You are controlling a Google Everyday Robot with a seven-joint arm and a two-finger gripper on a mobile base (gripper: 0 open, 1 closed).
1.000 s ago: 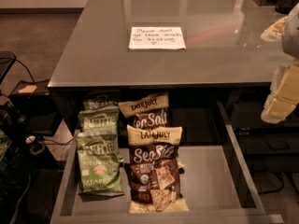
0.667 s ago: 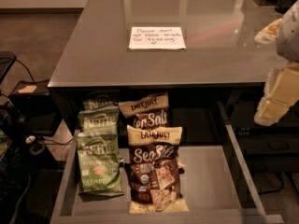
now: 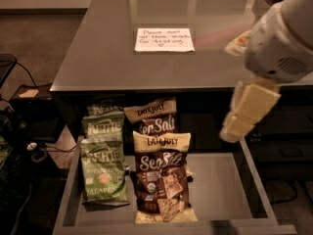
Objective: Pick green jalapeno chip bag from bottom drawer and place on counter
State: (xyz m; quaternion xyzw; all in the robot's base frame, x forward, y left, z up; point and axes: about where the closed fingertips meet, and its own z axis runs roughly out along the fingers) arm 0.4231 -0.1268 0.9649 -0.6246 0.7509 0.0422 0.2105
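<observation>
The open bottom drawer [image 3: 220, 190] holds light-green Kettle jalapeno chip bags in a row along its left side. The front one [image 3: 102, 173] lies flat with "JALAPENO" at its lower edge, and two more [image 3: 103, 125] overlap behind it. My gripper [image 3: 235, 127] hangs on the white arm [image 3: 281, 38] at the right. It is above the drawer's bare right half, just in front of the counter's edge, well right of the green bags and holding nothing. The glossy dark-grey counter [image 3: 98, 58] bears a white handwritten note [image 3: 164, 39].
Two brown-and-cream Late July Sea Salt bags [image 3: 161, 177] lie in the drawer's middle, right against the green bags. Cables and dark equipment [image 3: 19, 141] sit on the floor to the left. The drawer's front wall [image 3: 171, 226] runs along the bottom.
My arm and gripper have moved left and a little down, from the right edge of view to over the drawer's right half. The bags have not moved.
</observation>
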